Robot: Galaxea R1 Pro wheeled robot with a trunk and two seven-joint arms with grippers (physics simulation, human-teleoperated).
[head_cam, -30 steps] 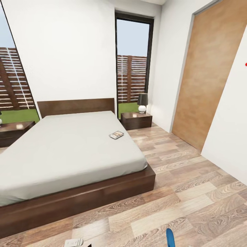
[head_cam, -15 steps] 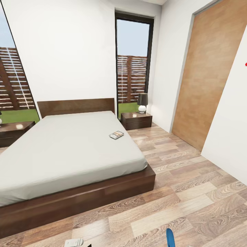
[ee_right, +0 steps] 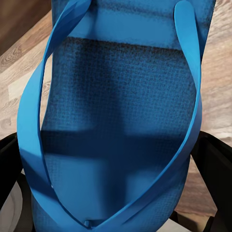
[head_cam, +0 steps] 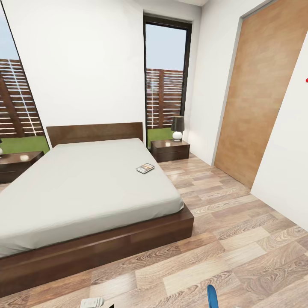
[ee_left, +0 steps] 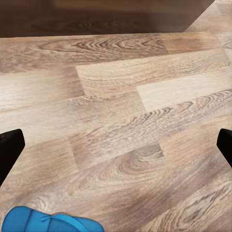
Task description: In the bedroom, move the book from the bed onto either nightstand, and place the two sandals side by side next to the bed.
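Nothing shifted over last second; robot paused. Book (head_cam: 145, 168) lies on bed (head_cam: 85, 188) near right edge, nightstand (head_cam: 170, 150) beyond. Right fingers (ee_right: 220, 188) clamp sandal (ee_right: 121, 116). Left fingers (ee_left: 9, 152) spread wide, empty; second sandal (ee_left: 48, 222) on floor (ee_left: 121, 121). Placement pending.

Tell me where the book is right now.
In the head view, the book lies flat on the bed, near the mattress's right-hand edge, on the side facing the nightstand that carries a lamp.
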